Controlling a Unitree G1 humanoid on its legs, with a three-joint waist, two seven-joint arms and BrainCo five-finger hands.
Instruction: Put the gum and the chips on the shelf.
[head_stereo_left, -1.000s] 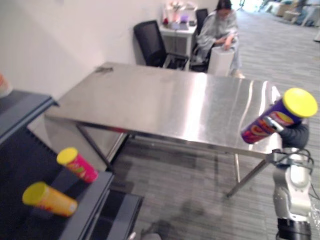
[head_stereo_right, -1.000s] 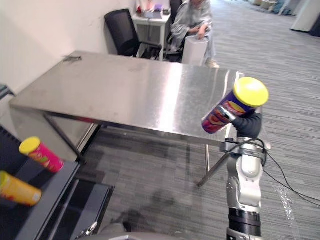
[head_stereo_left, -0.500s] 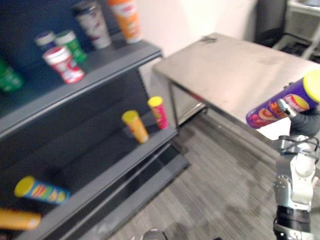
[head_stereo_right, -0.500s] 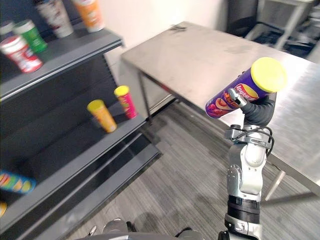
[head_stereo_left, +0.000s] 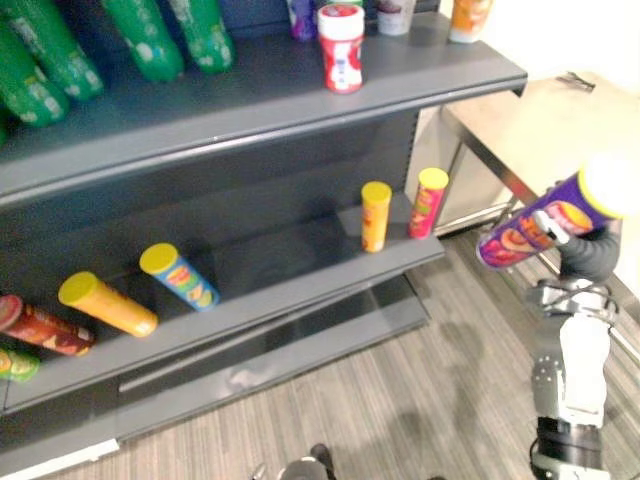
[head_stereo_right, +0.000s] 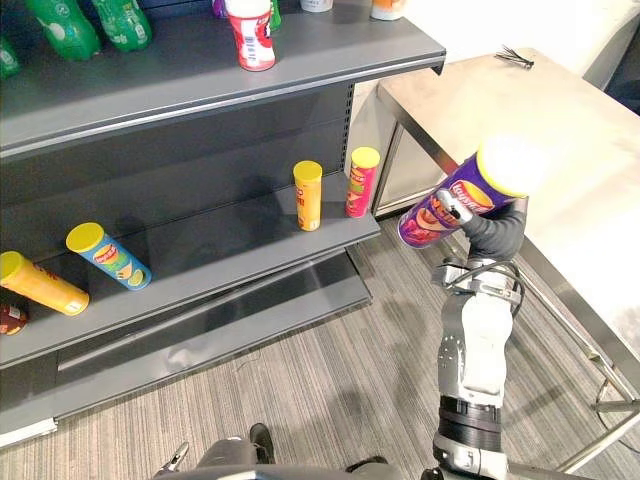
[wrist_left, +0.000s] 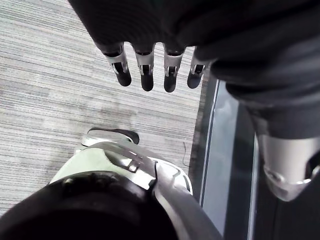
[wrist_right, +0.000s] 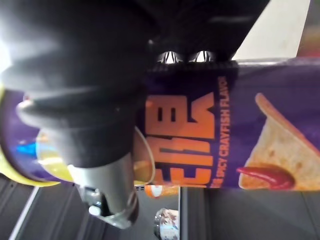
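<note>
A purple chips can with a yellow lid is held tilted in the air, lid up, to the right of the dark shelf unit. My right hand is shut on it, and in the right wrist view the thumb and fingers wrap the purple can. The can is level with the shelf's middle board and apart from it. My left hand hangs over the carpet with straight fingers and holds nothing. A red and white tub stands on the upper board.
Several chips cans lie or stand on the middle board: an orange one, a pink one, a blue one, a yellow one. Green bottles stand on the upper board. A steel table is behind my right arm.
The camera has swung from the steel table to face the shelf. My right hand keeps the purple can raised at the same height.
</note>
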